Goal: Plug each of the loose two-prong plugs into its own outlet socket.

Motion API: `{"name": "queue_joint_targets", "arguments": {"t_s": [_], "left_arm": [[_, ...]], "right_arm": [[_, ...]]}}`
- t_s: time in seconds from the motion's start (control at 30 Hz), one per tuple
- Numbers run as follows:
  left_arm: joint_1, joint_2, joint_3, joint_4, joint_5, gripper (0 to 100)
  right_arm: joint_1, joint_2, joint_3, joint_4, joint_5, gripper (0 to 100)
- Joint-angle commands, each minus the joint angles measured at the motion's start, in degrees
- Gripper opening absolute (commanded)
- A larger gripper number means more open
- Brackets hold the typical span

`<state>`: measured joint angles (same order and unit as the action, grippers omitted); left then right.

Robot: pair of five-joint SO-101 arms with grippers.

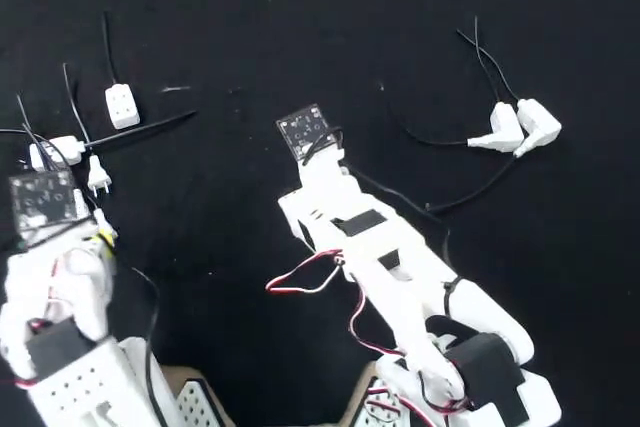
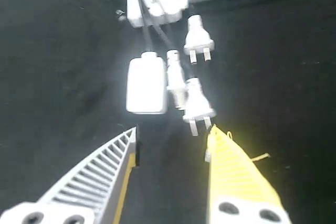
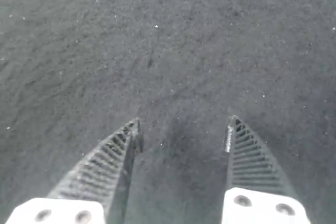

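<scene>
Two loose white two-prong plugs lie on the black mat at the left. The nearer plug (image 2: 197,107) rests just beyond my left gripper (image 2: 173,136), which is open with one fingertip (image 2: 215,136) close to its prongs. The farther plug (image 2: 198,38) (image 1: 98,177) lies beyond it. Beside the nearer plug sits a white socket block (image 2: 146,84), and another socket (image 1: 122,105) lies farther back. At the table's middle, my right gripper (image 3: 184,129) is open over bare mat with nothing between its fingers.
A white adapter (image 2: 157,3) with tangled black cables lies past the plugs. At the far right of the table are two white pieces (image 1: 520,127) side by side, with black cords looping toward the right arm (image 1: 400,267). A black cord (image 1: 150,130) lies near the sockets.
</scene>
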<state>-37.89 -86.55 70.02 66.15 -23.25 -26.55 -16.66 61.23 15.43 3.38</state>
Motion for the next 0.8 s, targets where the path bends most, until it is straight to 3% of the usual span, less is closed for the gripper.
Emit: {"name": "queue_joint_targets", "arguments": {"t_s": [0.0,0.43,0.77], "left_arm": [[-4.4,16.5,-12.7,-1.1,-5.7,22],[-5.8,69.8,-47.1,-1.8,-6.6,22],[-3.7,93.8,-60.0,-1.8,-6.6,22]], "right_arm": [[-0.8,-2.2,-0.4,-1.4,0.5,24.0],[-0.6,-2.2,-0.3,-1.1,0.5,24.0],[-0.6,-2.2,-0.3,-1.1,0.5,24.0]]}}
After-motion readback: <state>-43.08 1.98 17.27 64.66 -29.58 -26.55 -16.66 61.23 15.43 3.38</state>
